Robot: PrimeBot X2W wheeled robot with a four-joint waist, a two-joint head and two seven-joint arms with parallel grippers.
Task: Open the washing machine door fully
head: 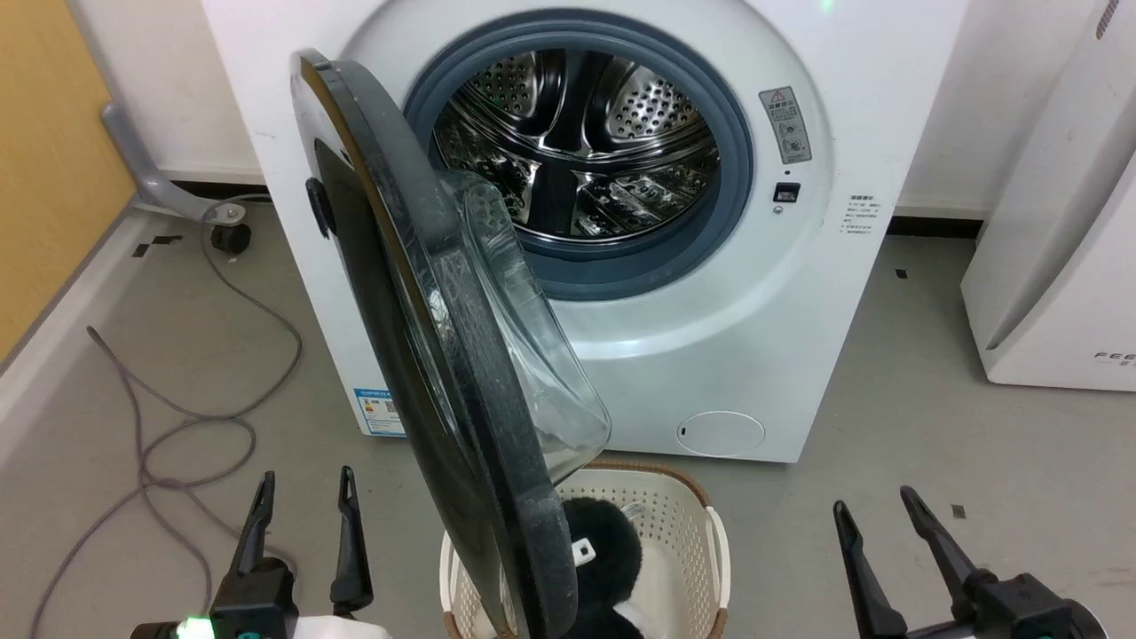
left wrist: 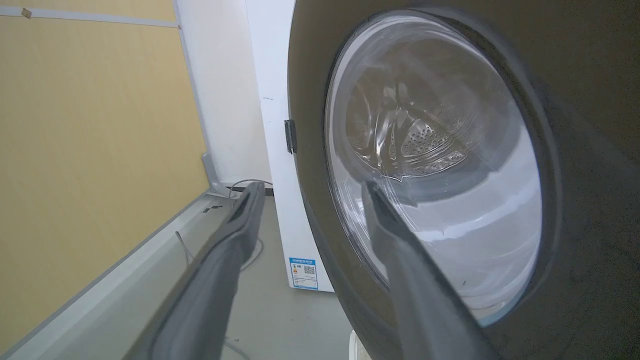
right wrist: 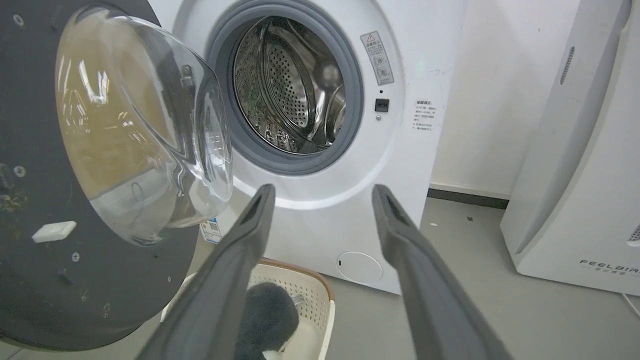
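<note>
- Left gripper [head: 306, 479] and right gripper [head: 874, 501] sit low in the head view, each with its fingers apart and holding nothing.
- Between them the washing machine door [head: 382, 302] stands about half open, edge-on to the head camera. It is nearer the left gripper and touches neither.
- Its glossy outer face is turned to the left gripper, and its clear glass bowl [head: 524, 337] bulges toward the right gripper's side, above a laundry basket [head: 674, 515].
- It hangs from the left side of the washing machine [head: 710, 355], leaving the steel drum [head: 577, 133] exposed.
- I judge the door to be rigid and fairly heavy, swinging only about its hinge, with a slick black face that offers little grip.
- Its free rim looks the best place to hook or pinch, or the flat inner ring to push; the glass bowl is best left alone.
</note>
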